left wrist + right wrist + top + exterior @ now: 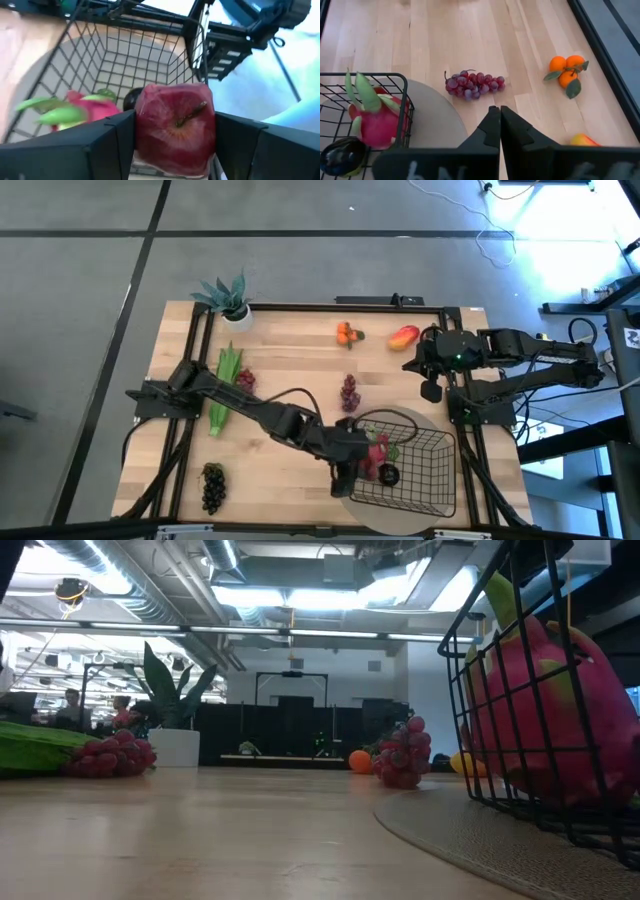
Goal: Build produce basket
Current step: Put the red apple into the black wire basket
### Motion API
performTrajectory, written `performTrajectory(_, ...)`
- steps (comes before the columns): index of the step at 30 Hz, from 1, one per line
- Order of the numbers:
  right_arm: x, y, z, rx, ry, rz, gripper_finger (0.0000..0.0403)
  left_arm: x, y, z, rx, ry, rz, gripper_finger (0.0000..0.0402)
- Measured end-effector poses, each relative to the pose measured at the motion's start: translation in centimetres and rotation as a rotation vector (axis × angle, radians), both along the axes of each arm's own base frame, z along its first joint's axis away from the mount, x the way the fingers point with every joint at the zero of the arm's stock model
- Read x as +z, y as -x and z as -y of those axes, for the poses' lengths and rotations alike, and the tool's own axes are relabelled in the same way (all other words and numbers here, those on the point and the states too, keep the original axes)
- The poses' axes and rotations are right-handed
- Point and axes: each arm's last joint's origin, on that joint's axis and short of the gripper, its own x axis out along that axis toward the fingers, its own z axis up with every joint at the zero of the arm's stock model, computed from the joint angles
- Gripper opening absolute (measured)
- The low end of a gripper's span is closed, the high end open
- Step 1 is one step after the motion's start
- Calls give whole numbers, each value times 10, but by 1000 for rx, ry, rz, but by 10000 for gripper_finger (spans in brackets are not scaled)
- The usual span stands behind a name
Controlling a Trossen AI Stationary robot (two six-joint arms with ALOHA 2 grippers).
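High view shows the left gripper (362, 467) reaching over the near-left edge of the basket (425, 477), which sits on a round grey mat (372, 510) toward the right front of the surface (290, 375). Left wrist view shows this gripper clamped on a red apple (176, 127), one finger against each side, the apple held above the basket's open top. Inside the basket lie a pink dragon fruit (82, 107) with green tips and a dark rounded item (132, 98) that cannot be identified. Low view shows the dragon fruit pressed close to the basket's wire wall.

Right gripper (431, 389) hangs near the right edge of the surface, behind the basket, its fingers together and holding nothing; right wrist view confirms the two fingers meet.

Loose produce on the surface: a red-yellow mango (403, 336) and tangerines (347, 333) near the far edge, one purple grape bunch (349, 392) just behind the mat, a second reddish bunch (244, 380) beside a long green leafy stalk (226, 385) on the left, and a dark grape bunch (212, 486) at the left front. A potted plant (228, 297) stands at the far left corner.
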Motion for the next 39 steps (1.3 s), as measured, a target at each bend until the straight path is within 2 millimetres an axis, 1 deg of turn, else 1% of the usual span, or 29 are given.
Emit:
performTrajectory(3,0,0,0,0,0,0,0,-16,-6,2,2,-8,-36,186)
performTrajectory(8,0,0,0,1,3,0,0,-34,-16,6,0,-10,-45,186)
performTrajectory(12,0,0,0,13,16,-3,0,-54,-22,8,-2,-25,-89,186)
performTrajectory(20,1,-1,0,15,18,11,0,-70,-25,8,-5,-43,-137,189)
performTrajectory(25,1,-1,0,15,18,13,0,-67,-26,6,-42,-17,-135,205)
performTrajectory(29,1,-1,0,14,17,13,0,-68,-26,6,-39,-16,-137,214)
performTrajectory(39,1,-1,0,14,18,13,0,-68,-27,5,-55,-39,-130,213)
